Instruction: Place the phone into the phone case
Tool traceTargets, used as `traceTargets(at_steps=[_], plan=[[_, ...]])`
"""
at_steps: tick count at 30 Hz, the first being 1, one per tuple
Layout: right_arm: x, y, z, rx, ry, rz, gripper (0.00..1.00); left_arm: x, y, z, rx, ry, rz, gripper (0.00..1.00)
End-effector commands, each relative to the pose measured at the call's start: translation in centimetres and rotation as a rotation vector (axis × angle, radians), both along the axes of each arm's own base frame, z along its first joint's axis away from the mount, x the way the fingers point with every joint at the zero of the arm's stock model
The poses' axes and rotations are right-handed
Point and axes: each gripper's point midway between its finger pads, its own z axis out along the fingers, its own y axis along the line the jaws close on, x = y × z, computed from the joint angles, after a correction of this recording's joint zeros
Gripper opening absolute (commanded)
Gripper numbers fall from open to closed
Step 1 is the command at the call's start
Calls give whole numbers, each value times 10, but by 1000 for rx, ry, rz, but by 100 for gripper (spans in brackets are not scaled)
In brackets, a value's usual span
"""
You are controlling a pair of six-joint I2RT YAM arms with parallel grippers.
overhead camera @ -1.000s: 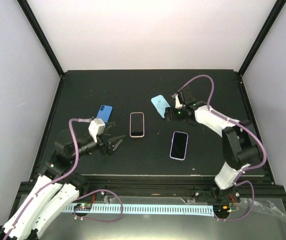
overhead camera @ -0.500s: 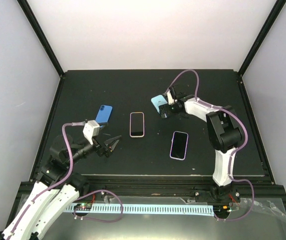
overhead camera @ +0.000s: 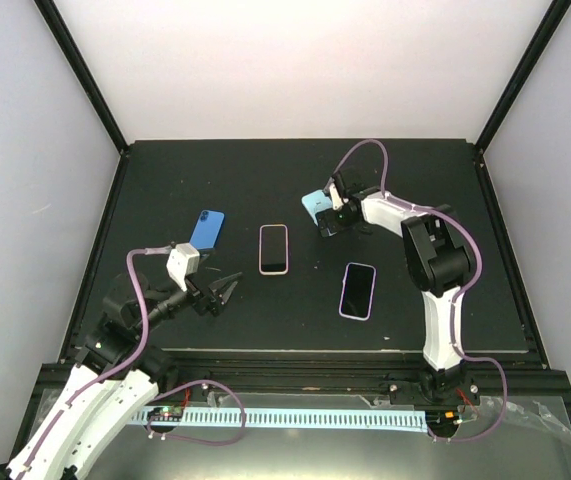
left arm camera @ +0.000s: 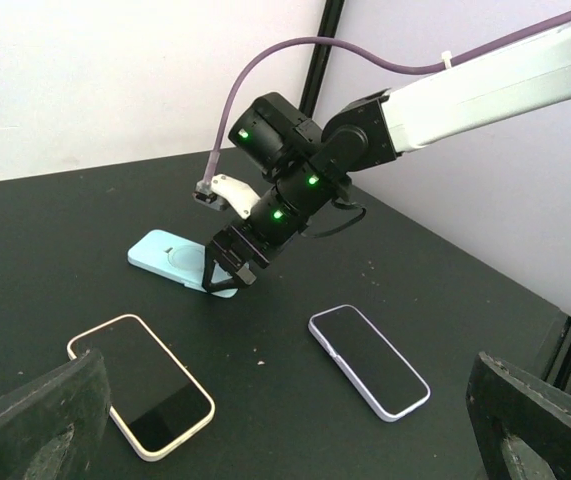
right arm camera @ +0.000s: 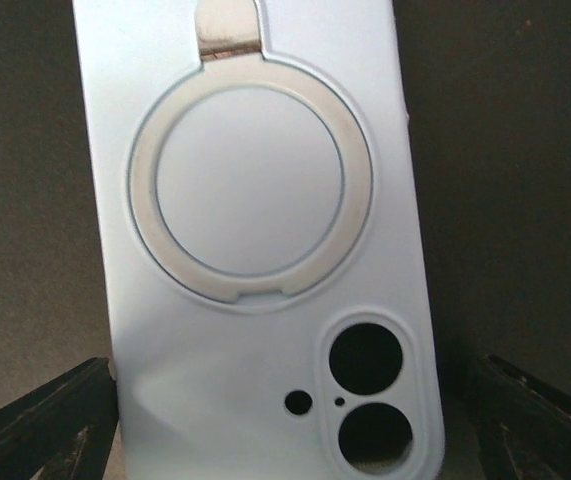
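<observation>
The light blue phone case (overhead camera: 313, 205) lies back-up on the black table, its ring and camera holes filling the right wrist view (right arm camera: 255, 250). My right gripper (overhead camera: 330, 222) is open just over the case's camera end, with a finger on each side of it (right arm camera: 285, 440). It also shows in the left wrist view (left arm camera: 227, 275). A cream-edged phone (overhead camera: 274, 248) lies screen-up mid-table. A lilac-edged phone (overhead camera: 358, 290) lies to its right. My left gripper (overhead camera: 227, 290) is open and empty, low at the near left.
A blue phone or case (overhead camera: 206, 228) lies at the left, beyond my left gripper. Black frame posts and white walls ring the table (overhead camera: 165, 180). The right arm reaches over the table's right half.
My right gripper has moved left and closer onto the light blue case's end. My left arm has drawn back slightly toward the near edge. The phones have not moved.
</observation>
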Motion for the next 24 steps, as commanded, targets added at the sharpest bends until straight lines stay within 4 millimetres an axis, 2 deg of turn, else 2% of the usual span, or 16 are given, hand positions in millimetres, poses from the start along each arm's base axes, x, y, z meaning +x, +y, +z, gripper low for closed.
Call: traceTargets(at_steps=[1,5,9,16,20,24], plan=[[4,2,-6,-48,2,2,93,-1,1,10,-19,-27,7,99],[1,3,-9,-76,12,9,92,0,0,7,-7,-17,2,99],[0,2,-8,-98,9,14,83,5,-2,-1,7,4,3,99],[-9,-2,13,-81,-16,-22,73,7,-12,-6,13,13,-44,99],[-25,-4,31,-40,-16,-49,69,4,-17,-7,7,-7,-79,98],[-57,-7,46,28,22,-64,69,-3,-26,-1,-4,-55,-141,90]])
